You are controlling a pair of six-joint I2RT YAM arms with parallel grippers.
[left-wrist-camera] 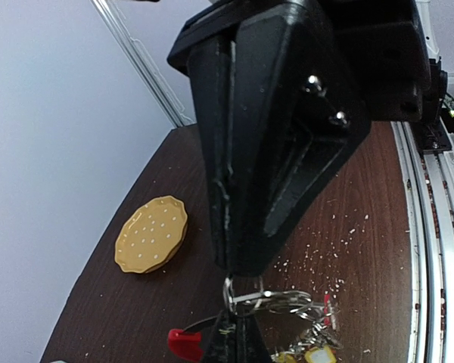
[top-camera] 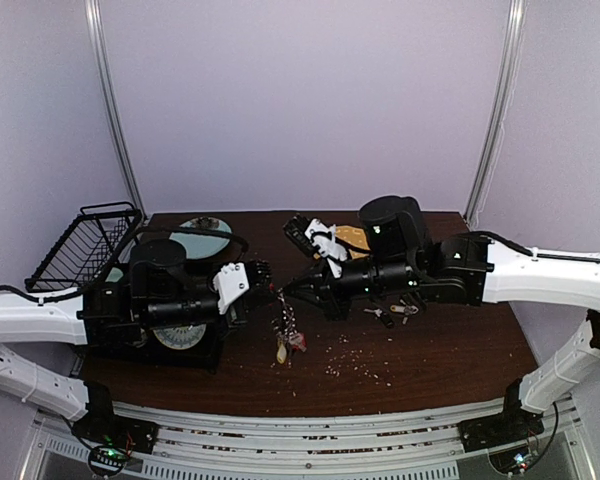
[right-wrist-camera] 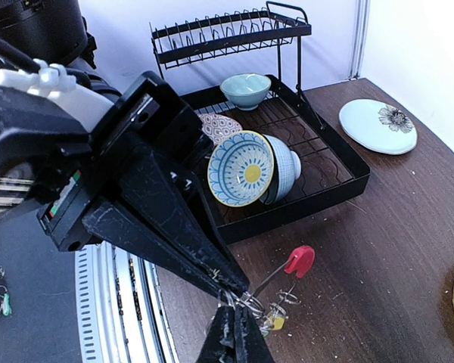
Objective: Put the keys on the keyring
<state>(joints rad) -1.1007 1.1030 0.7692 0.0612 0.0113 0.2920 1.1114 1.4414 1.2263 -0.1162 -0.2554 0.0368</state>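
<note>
**Keyring held in the air between two closed grippers**

Nearest the arm bases, pale crumbs point(top-camera: 350, 362) are scattered on the dark table point(top-camera: 460, 350), right of the dish rack point(right-wrist-camera: 329, 194) and nearer than it.

The keyring point(top-camera: 286, 325) is seen hanging right of the rack, clear of the tabletop. Coloured tags dangle below it and a red section point(right-wrist-camera: 299, 259) juts out. Its top loop is pinched by the clenched left gripper point(left-wrist-camera: 238, 270). The right gripper point(right-wrist-camera: 233, 321), also clenched, is pressed tip to tip against the left at that loop. Whether wire is caught in it cannot be told.

Loose keys point(top-camera: 390, 312) lie flat further right of the rack, beneath the right arm.

In the rack, a blue-and-yellow bowl point(right-wrist-camera: 240, 168) is stood on edge and a teal bowl point(right-wrist-camera: 246, 89) is set upright. A pale flowered plate point(right-wrist-camera: 378, 125) lies just beside the rack. A yellow plate point(left-wrist-camera: 151, 234) lies well right of it.
</note>
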